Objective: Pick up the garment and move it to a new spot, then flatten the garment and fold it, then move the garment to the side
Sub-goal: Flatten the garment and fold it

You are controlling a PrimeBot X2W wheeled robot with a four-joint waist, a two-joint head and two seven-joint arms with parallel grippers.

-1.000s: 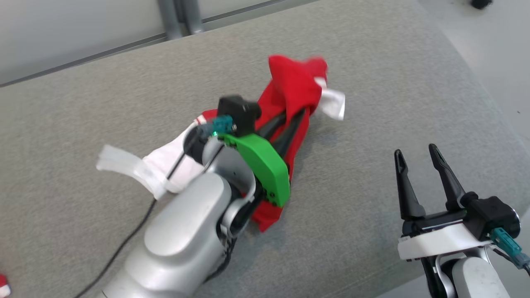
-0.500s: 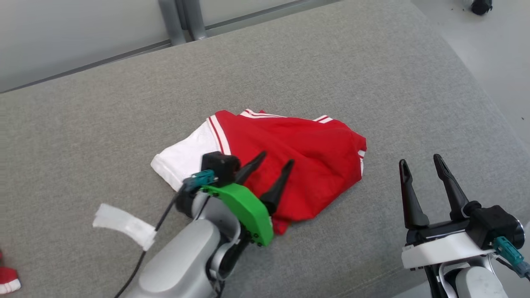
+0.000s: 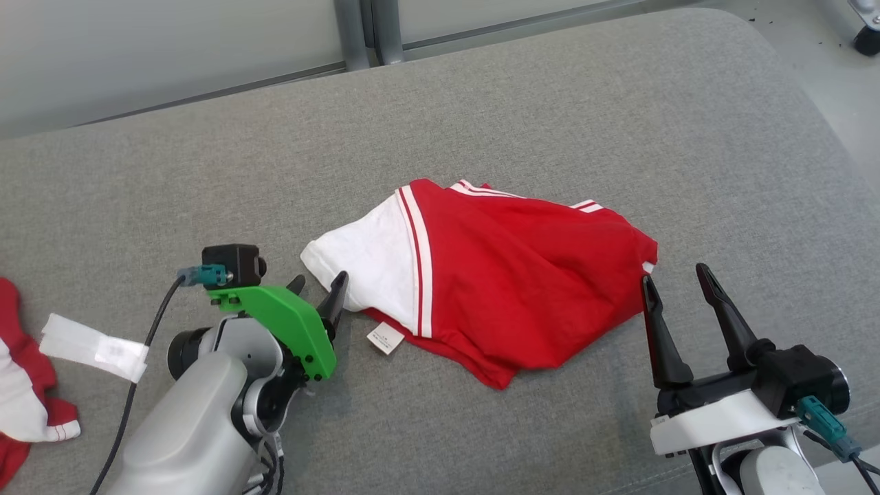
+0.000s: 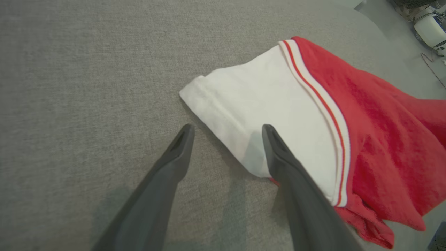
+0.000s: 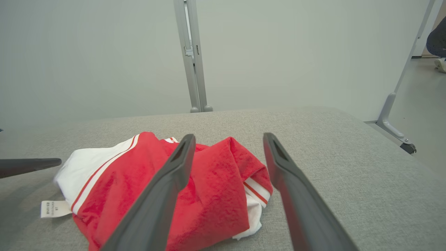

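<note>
Red knit with one white sleeve and striped trim: the garment [image 3: 522, 275], rumpled and unfolded, low on the grey cushion [image 3: 550, 103], about mid-width. White care label [image 3: 385, 338] poking out from the garment's near hem, just beside the sleeve.

Left gripper [image 3: 318, 282] at the garment's left end, fingers spread wide, holding nothing. Through the left wrist view [image 4: 227, 129], one dark finger over the edge of the white sleeve [image 4: 264, 104], the other over bare cushion just off it; contact with the cloth impossible to judge. Green bracket [image 3: 282, 323] and small black camera [image 3: 234, 263] just behind those fingers.

Right gripper [image 3: 674, 275] at the garment's right end, jaws likewise parted and empty, its left fingertip just beside the red corner, its right one clear of the fabric. Through the right wrist view [image 5: 229, 136], garment [image 5: 216, 188] bunched low, partly behind one finger and partly in the gap.

Well to the garment's left: a second red-and-white piece of clothing [image 3: 27, 412] and a strip of white tape [image 3: 93, 347]. Beyond the garment, past the cushion's far edge, a grey metal post [image 3: 375, 31] against a pale wall [image 3: 172, 48].
</note>
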